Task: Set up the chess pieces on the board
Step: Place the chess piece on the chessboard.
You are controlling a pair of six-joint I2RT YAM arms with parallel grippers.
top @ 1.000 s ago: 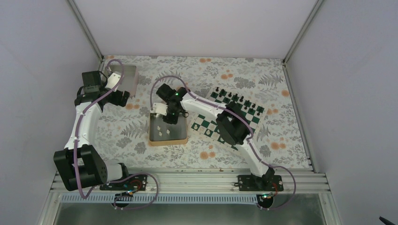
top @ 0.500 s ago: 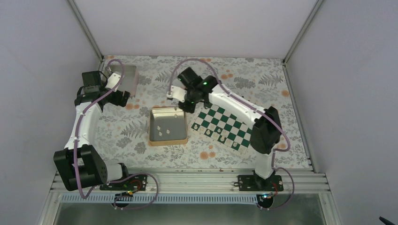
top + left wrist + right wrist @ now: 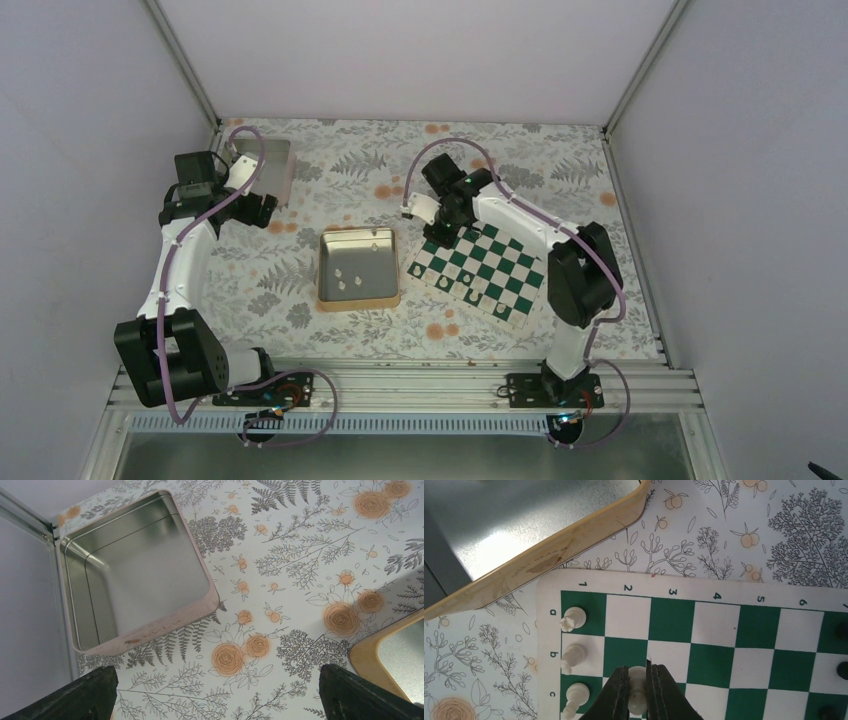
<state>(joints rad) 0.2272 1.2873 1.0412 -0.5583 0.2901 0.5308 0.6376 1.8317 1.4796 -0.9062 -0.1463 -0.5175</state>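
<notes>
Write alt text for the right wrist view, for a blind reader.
The right gripper is shut on a white chess piece over the green and white board. Three more white pieces stand in column 1, rows a to c; a gold-rimmed tin lies past the board's corner.

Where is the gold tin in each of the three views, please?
Top external: tin in the middle, left of the board.
Left wrist: tin, only a corner, at the lower right edge.
Right wrist: tin at the upper left, beside the board's corner.
Shared landmark: the floral cloth under it.
</notes>
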